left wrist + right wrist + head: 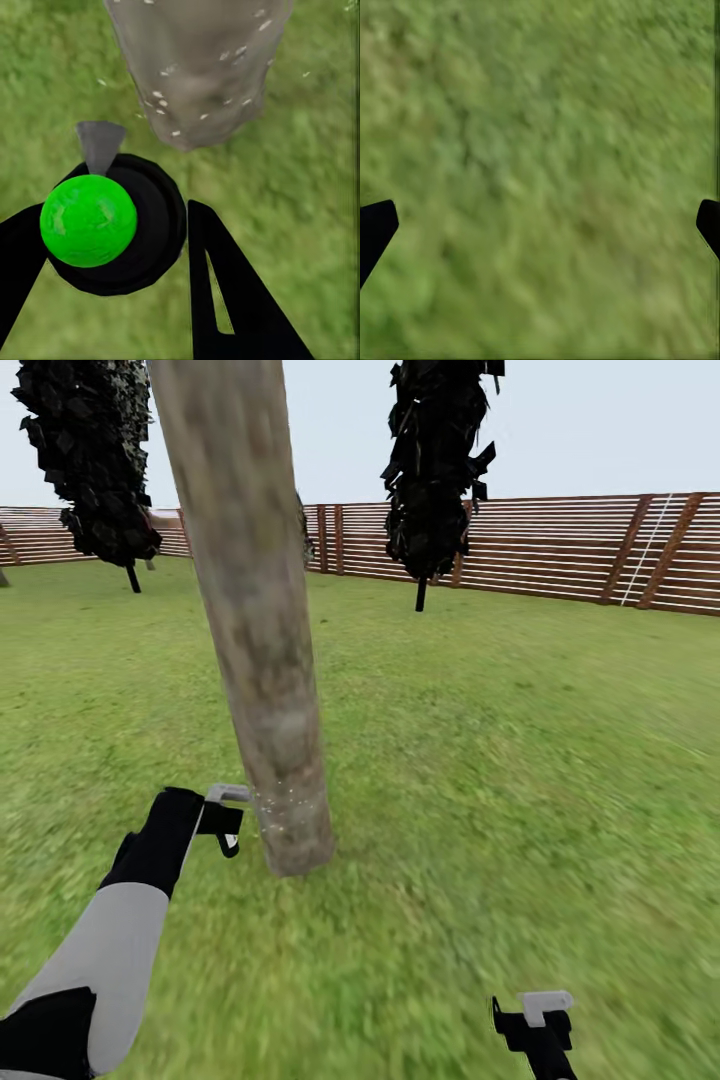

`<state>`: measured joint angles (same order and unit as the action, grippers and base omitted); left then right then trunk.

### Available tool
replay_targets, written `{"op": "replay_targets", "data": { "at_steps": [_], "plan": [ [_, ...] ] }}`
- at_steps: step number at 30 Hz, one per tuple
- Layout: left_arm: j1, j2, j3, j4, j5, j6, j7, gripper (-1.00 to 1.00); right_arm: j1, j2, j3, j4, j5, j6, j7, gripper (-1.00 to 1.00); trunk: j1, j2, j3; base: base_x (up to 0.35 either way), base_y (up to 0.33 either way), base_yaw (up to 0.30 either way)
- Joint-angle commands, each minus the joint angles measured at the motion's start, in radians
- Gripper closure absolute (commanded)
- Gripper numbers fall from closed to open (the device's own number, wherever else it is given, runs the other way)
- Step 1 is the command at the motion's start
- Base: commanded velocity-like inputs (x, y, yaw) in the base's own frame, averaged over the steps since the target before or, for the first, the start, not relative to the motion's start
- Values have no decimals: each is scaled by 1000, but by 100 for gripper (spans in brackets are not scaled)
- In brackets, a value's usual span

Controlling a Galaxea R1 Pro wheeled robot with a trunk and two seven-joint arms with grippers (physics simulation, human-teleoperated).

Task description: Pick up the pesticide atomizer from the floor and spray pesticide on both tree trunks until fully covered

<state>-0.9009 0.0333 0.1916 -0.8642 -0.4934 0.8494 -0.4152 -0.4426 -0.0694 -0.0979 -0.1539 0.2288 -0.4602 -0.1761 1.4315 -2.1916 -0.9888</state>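
Already spraying: left gripper [112,247] clamped on pesticide atomizer [112,225], nozzle just beside tree trunk [262,660], pale droplets speckling only its base. Higher bark and second tree judged remaining. Right gripper [540,225] spread, empty.

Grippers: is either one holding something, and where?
The left gripper holds the spray bottle around its round dark body. The right gripper is open, holding nothing.

The tree trunk [262,660] looked like rough, mottled matt bark flecked with white specks, the fence [560,550] like slatted brown wood, and the pesticide atomizer [112,225] like smooth plastic with a glossy green spot.
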Motion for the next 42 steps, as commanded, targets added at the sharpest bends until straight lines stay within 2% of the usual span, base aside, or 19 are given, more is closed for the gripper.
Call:
{"op": "replay_targets", "data": {
  "at_steps": [1, 7, 19, 29, 42],
  "plan": [
    [-1, -1, -1, -2, -12, 2, -10, 100, -1, 0, -8, 2, 11, -3, -2, -100, 0, 0, -1, 0, -266, 0],
    [5, -1, -3, -47, -11, 2, -9, 100, -1, 0, -8, 2, 11, -3, -2, -100, 0, 0, -1, -36, -271, 0],
    [13, -2, -1, -52, -13, 2, -8, 100, -1, 0, -8, 2, 11, -3, -2, -100, 0, 0, -1, 25, -272, 0],
    [16, -1, -3, -50, -16, 1, -5, 100, -1, 0, -8, 2, 11, -3, -2, -100, 0, 0, -1, 98, -265, 238],
    [21, 2, 6, -37, -15, -3, 0, 100, -1, 0, -8, 1, 11, -3, -2, -100, 0, 0, -1, 1, -275, 35]
  ]
}}
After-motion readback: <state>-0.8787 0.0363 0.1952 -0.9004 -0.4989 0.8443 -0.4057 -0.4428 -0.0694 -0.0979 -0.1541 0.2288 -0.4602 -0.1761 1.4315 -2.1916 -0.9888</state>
